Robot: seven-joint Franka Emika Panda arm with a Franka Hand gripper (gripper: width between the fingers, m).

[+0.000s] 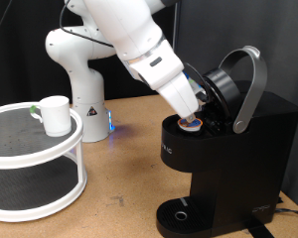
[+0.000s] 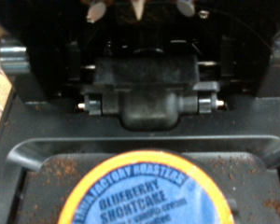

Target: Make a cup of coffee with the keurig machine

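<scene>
The black keurig machine stands at the exterior view's right with its lid and grey curved handle raised. A small pod with an orange-ringed blue top sits in the open chamber. In the wrist view the pod fills the lower part, with the machine's dark inside behind it. My gripper is right above the pod, inside the open lid; its fingers are not clear. The white cup stands on a round white rack at the exterior view's left, far from the gripper.
The round two-level white rack takes up the exterior view's lower left. The robot's white base stands behind it. The machine's round drip tray is bare. Coffee grounds speckle the rim around the chamber.
</scene>
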